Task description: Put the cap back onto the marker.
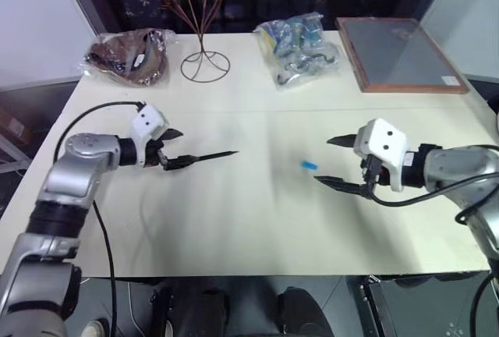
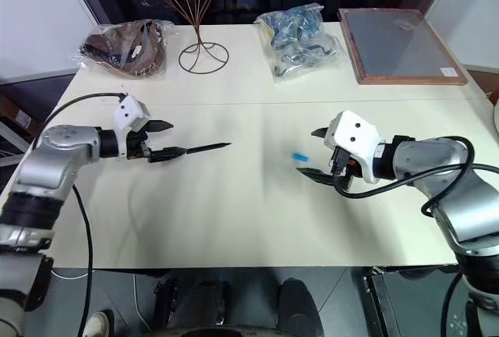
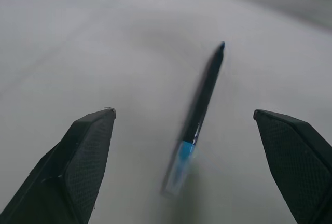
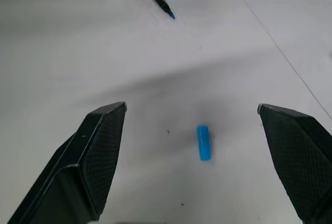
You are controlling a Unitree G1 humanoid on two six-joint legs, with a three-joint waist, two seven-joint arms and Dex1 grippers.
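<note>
A: Where did the marker [image 3: 199, 107] lie?

B: Flat on the bench [image 1: 257, 220], its rear end just in front of the left gripper [image 1: 173, 148], tip pointing toward the cap [image 4: 204, 142]; the left jaws stood wide apart, holding nothing; the cap lay loose on the bench, well apart from the marker, just ahead of the right gripper [image 2: 316, 152], whose jaws were also spread and empty.

A: How would they handle?

B: Both looked light, stiff plastic; the marker probably rolled easily, so I'd pinch it mid-barrel, across its width, leaving the tip clear; the cap was tiny and smooth, likely to skid or pop out, so take it by its sides; which end of it was open I couldn't tell from the right wrist view.
</note>
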